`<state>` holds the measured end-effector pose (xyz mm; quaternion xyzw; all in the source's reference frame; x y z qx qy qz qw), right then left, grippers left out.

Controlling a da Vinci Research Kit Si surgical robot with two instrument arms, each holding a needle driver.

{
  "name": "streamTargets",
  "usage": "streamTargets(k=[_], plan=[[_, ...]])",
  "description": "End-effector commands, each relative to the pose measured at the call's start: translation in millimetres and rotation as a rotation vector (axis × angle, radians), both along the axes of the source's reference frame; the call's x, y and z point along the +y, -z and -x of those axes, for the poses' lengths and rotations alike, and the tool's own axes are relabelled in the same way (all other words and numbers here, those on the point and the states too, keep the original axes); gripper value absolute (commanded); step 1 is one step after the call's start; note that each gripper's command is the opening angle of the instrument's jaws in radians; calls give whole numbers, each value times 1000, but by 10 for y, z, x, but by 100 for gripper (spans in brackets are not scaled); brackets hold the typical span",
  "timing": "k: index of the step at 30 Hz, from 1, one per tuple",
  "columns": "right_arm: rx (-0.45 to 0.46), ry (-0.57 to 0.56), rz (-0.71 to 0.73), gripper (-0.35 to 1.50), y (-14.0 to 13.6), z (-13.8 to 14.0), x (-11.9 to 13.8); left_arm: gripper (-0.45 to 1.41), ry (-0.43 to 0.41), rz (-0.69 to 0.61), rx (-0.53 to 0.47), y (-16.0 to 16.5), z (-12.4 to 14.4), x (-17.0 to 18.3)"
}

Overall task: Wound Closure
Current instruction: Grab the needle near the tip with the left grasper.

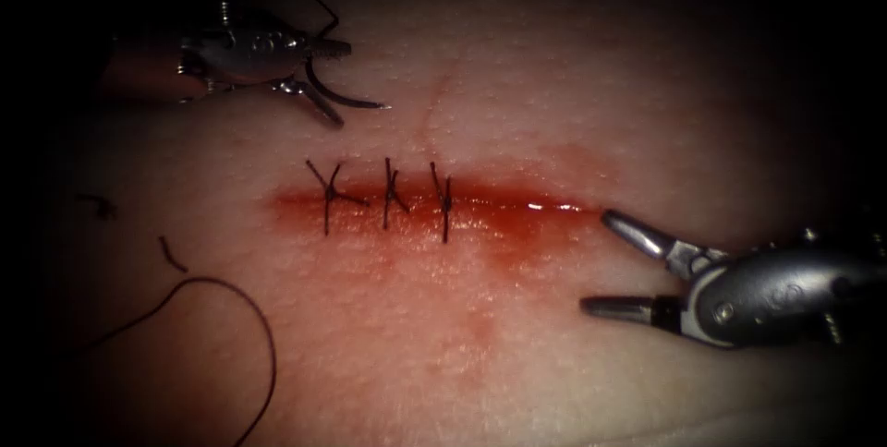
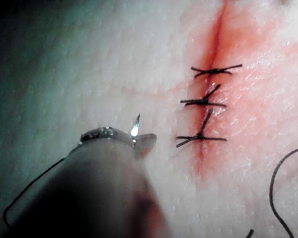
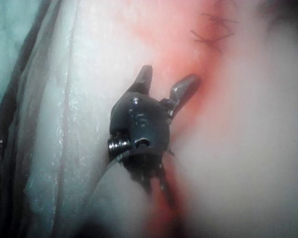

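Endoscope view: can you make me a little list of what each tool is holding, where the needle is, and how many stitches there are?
left tool: open around the curved needle near its back end, above the cut's left part
needle: clear of the tissue
right tool: fingers open, holds nothing, at the cut's right end
stitches: three knotted across the cut
thread: loose loop on the tissue, lower left
red fluid: along the cut

Loose thread [image 1: 231, 336] on tissue [image 1: 554, 355]

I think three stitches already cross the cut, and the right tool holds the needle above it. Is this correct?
Not quite. The left tool is open around the needle, above the cut; the right tool is open and empty. The endoscope view shows this. Three stitches is correct.
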<state>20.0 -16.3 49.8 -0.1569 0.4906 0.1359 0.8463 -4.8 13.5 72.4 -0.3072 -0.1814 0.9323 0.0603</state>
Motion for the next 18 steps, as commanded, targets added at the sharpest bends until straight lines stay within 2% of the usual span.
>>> streamTargets(k=[1, 10, 13, 15, 16, 18], plan=[[2, 1, 0, 118, -6, -7, -2, 49, -12, -1, 6, -8, 6, 2], [-1, 1, -2, 118, -7, -8, -1, 47, -42, -26, 56, -24, 20, -1], [-3, 3, -3, 118, -7, -8, -1, 14, -44, -40, 74, -27, 21, -3], [-3, 3, -3, 116, -7, -8, -1, -18, -50, -46, 82, -28, 20, -6], [-3, 3, -3, 115, -7, -8, -1, -45, -57, -48, 87, -29, 20, -8], [-3, 2, -3, 115, -7, -8, -1, -45, -55, -43, 92, -29, 21, -9]])
